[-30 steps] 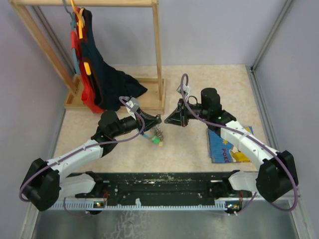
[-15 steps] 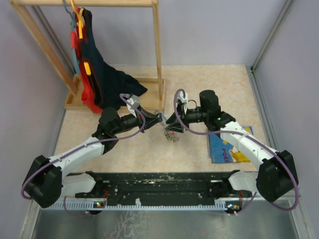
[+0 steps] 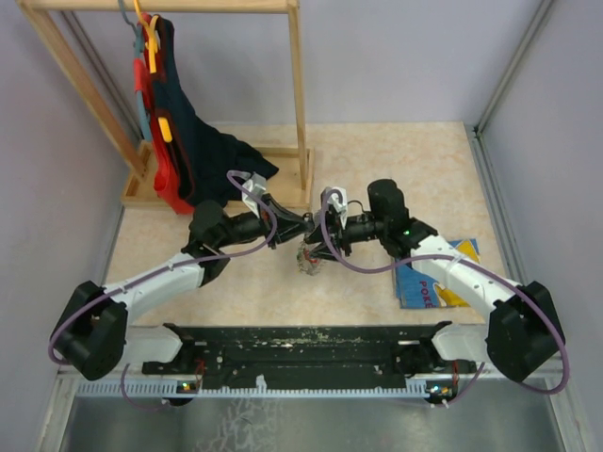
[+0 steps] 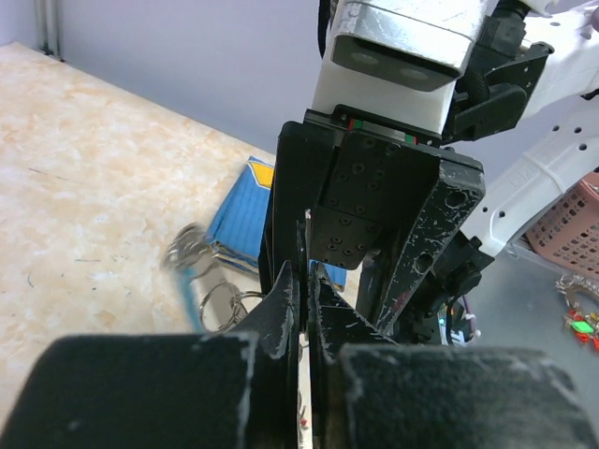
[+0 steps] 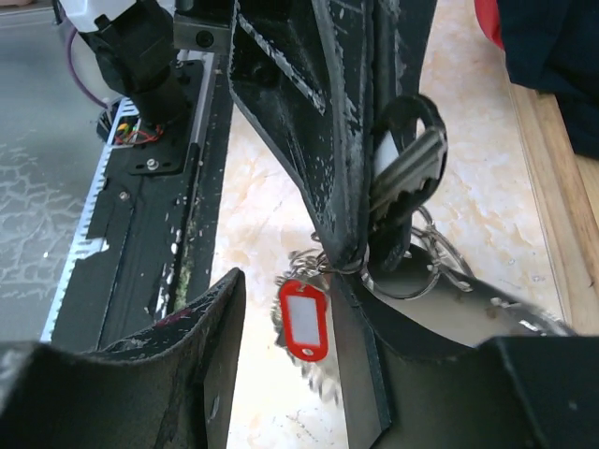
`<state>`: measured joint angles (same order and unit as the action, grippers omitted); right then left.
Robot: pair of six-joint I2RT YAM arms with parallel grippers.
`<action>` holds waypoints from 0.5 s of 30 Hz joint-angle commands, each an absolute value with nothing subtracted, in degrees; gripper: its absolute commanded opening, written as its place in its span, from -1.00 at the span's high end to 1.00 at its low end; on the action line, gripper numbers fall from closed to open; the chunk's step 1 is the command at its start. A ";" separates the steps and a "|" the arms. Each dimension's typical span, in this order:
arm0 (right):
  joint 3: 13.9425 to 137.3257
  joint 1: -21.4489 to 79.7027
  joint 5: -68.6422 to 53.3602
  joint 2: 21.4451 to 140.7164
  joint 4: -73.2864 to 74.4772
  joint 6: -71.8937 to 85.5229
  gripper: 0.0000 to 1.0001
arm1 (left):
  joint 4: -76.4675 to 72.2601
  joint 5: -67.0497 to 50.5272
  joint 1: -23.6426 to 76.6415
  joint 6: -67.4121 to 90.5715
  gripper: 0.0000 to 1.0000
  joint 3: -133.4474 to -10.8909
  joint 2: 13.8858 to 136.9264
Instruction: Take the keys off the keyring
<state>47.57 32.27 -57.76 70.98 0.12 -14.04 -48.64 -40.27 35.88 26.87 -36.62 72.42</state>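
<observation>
The keyring (image 3: 308,261) hangs in the air as a small bunch between my two grippers, above the beige table. My left gripper (image 3: 303,226) is shut on it. In the right wrist view its black fingertips (image 5: 342,245) pinch the silvery rings (image 5: 421,273). A silver key (image 5: 412,168) sticks up beside them and a red key tag (image 5: 304,321) dangles below. My right gripper (image 5: 281,346) is open, with the red tag hanging between its jaws. In the left wrist view my left gripper (image 4: 306,281) is closed to a thin slit, facing the right gripper (image 4: 360,234). Loose rings (image 4: 220,304) blur at the left.
A blue picture book (image 3: 429,278) lies on the table under the right arm and shows in the left wrist view (image 4: 245,192). A wooden clothes rack (image 3: 300,113) with dark and red garments (image 3: 188,155) stands at the back left. A pink basket (image 4: 566,220) is beyond the table.
My left gripper has lifted the key bunch a little higher and moved right. My right gripper has moved down and opened around the hanging bunch.
</observation>
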 commanded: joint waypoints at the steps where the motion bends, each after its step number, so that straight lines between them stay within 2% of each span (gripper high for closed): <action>1: 48.30 33.05 -58.78 69.63 -3.44 -14.27 0.16 | -54.56 -41.17 36.77 29.23 1.00 -38.76 72.79; 15: 50.80 32.59 -51.47 68.64 -0.13 -13.47 0.15 | -54.87 -39.93 38.05 29.53 1.00 -39.26 74.23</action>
